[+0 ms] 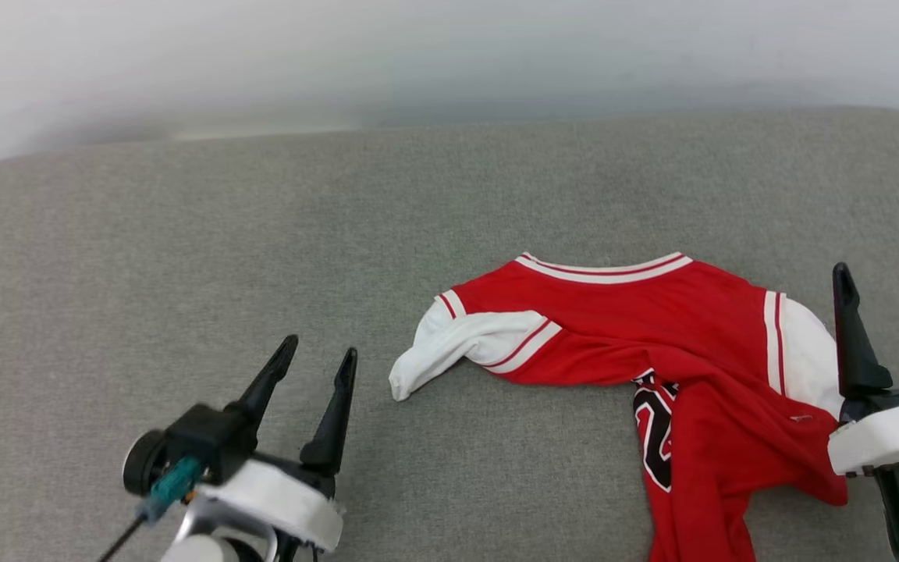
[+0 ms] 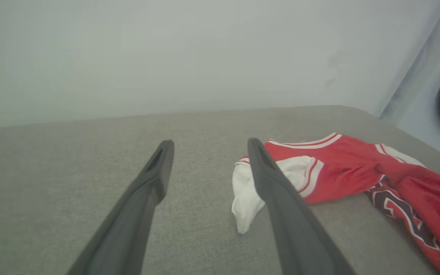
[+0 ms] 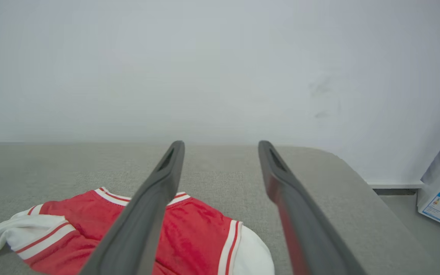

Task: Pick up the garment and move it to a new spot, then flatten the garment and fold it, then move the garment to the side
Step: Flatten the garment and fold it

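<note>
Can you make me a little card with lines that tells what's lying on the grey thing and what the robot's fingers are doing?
surface: grey fabric cushion
garment: red jersey with white sleeves, lying crumpled, lower part twisted
left gripper: fingers apart, empty, left of the garment, apart from it
right gripper: fingers apart, empty, by the garment's other sleeve
folded: not yet
</note>
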